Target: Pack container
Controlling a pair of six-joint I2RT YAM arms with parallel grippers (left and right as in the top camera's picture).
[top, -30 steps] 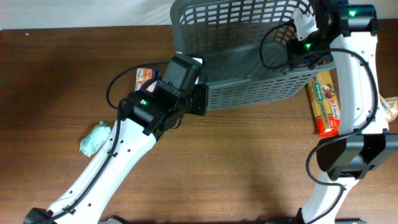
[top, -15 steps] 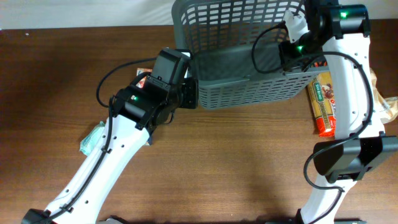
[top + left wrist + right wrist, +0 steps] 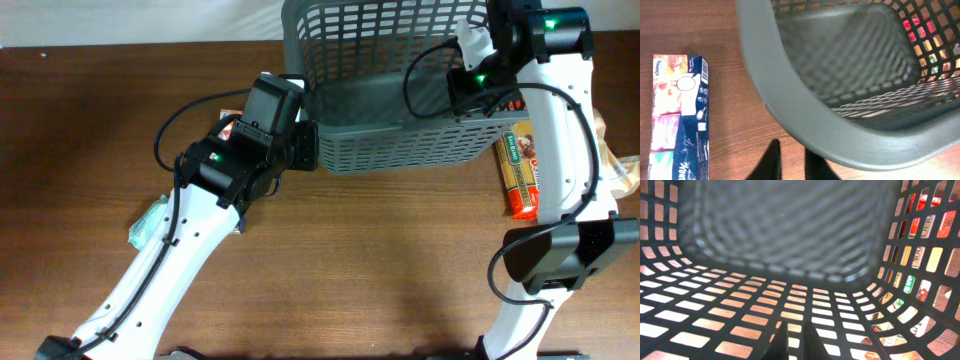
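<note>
The container is a dark grey lattice basket at the table's far side, with nothing inside that I can see. My left gripper is at its near left corner. In the left wrist view the thick rim curves just ahead of my left gripper. The jaws stand slightly apart and only wood shows between them. My right gripper is at the basket's right rim. In the right wrist view it points into the basket, fingers almost together against the lattice wall.
A tissue pack lies on the wood left of the basket. A teal packet lies under my left arm. A long red and yellow pack lies right of the basket. Coloured packages show through the lattice.
Over the last second the basket and my left arm shifted left and away from me. In the last half second the basket barely moved, and the left jaws have parted a little.
</note>
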